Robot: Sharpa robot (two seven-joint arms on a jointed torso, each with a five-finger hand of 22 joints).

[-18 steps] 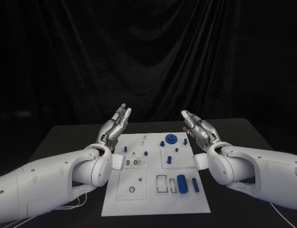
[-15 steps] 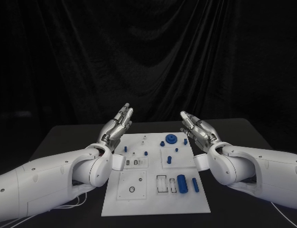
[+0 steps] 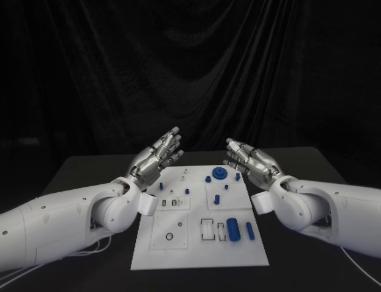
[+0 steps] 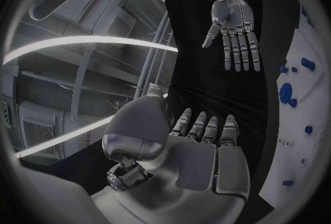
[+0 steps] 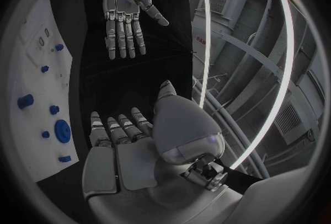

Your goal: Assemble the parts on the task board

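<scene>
The white task board lies in the middle of the black table. Small blue parts sit on it: a round toothed piece at the far end, a thick cylinder and a thinner one near the front right, and short pegs in between. My left hand hovers over the board's far left corner, fingers spread, holding nothing. My right hand hovers over the far right corner, also spread and holding nothing. The palms face each other. The wrist views show the left hand and the right hand open.
Black table runs on both sides of the board, with a black curtain behind. A thin white cable lies by the left arm. The board's edge and the toothed piece appear beside each hand.
Both hands have turned and fanned their fingers apart, and have drifted slightly toward each other over the board's far end. The parts have not moved.
</scene>
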